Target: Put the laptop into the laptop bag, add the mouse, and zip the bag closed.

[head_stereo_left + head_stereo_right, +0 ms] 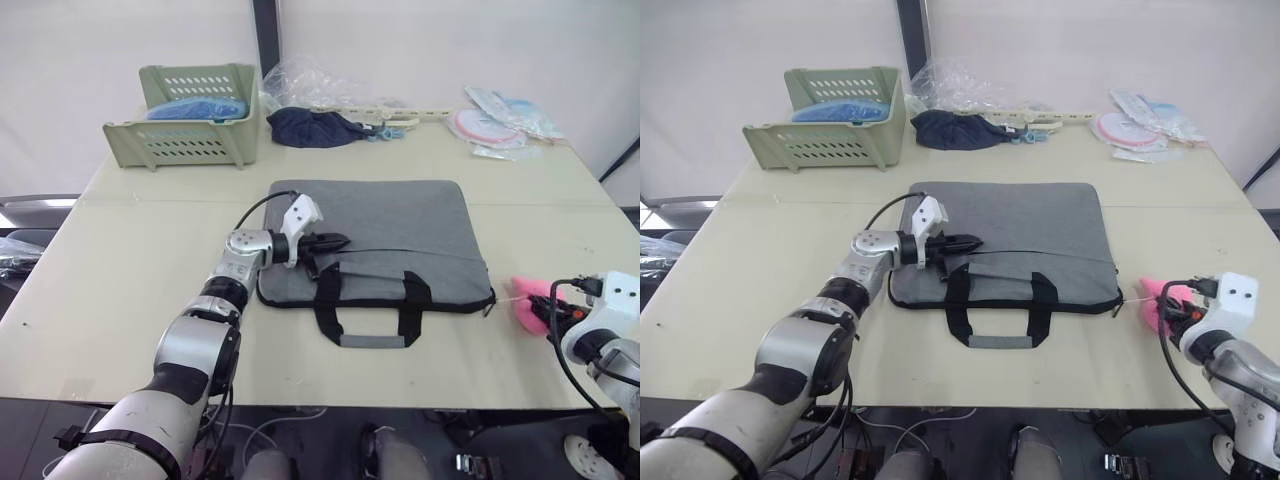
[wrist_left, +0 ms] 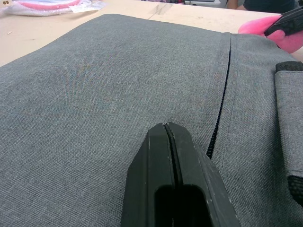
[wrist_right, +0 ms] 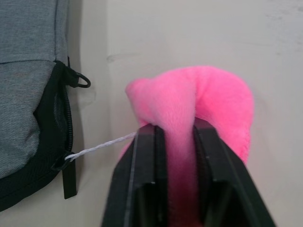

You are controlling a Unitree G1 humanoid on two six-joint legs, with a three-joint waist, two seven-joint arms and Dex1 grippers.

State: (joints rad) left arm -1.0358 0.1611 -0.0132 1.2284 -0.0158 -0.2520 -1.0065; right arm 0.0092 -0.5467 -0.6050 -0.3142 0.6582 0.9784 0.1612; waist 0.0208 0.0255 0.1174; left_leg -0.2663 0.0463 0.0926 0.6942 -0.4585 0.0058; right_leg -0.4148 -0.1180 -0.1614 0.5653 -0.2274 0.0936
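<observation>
1. A pale beige table (image 1: 120, 260) spans the scene, with a seam running across it from left to right
2. Behind it hangs a plain white wall (image 1: 120, 40), split by a dark vertical post (image 1: 266, 35)
3. At the far left of the table stands a pale green slatted basket (image 1: 185, 140) holding something blue
4. Along the far edge lie a dark blue cloth (image 1: 312, 127), crumpled clear plastic (image 1: 310, 80) and flat packets in wrappers (image 1: 500, 122)
5. Light is soft and even
6. Below the near edge, cables (image 1: 270, 430) lie on a dark floor

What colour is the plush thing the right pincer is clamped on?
Bright pink: the plush toy in the right pincer, clearest in the right wrist view.
</observation>
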